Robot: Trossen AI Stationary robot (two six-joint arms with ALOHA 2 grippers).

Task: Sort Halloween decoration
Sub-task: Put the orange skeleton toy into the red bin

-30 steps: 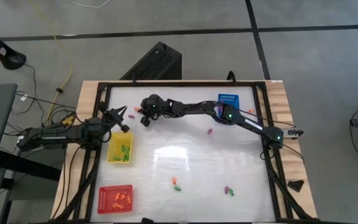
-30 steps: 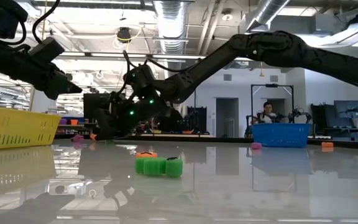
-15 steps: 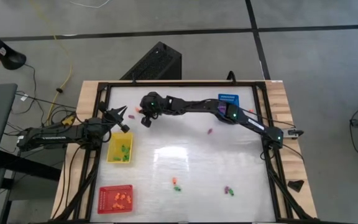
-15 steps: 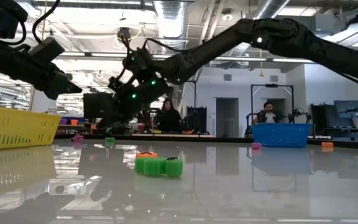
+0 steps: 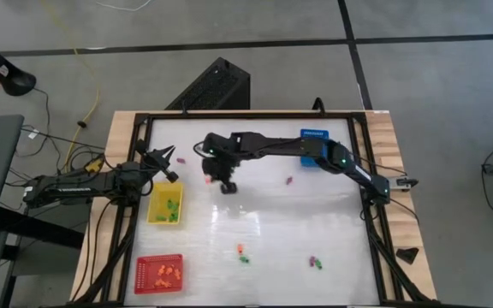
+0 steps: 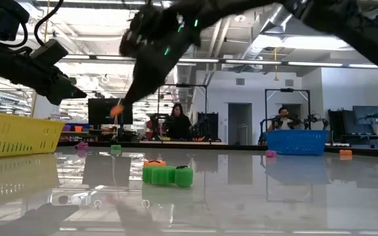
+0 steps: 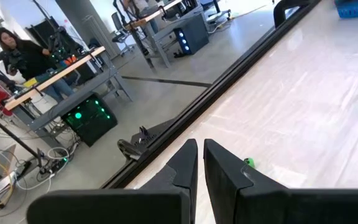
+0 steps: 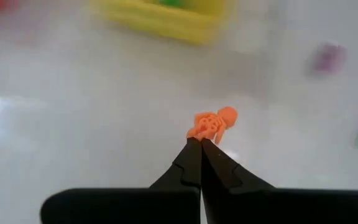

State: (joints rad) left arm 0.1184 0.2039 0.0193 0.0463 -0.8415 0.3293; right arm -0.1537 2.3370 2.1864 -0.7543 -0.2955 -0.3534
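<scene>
While your right tool (image 8: pixel 200 142) is pinching the orange piece (image 8: pixel 212 124) by one end, it is risking a drop short of the red tray (image 5: pixel 158 274). Your left tool (image 7: pixel 200 146) is waiting pressed together near the yellow tray (image 5: pixel 166 205).

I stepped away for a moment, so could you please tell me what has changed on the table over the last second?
The right gripper has lifted from the far-left part of the table and swung toward its middle, shut on a small orange piece. The left gripper stayed shut and empty above the yellow tray. The trays and loose pieces lie as before.
</scene>
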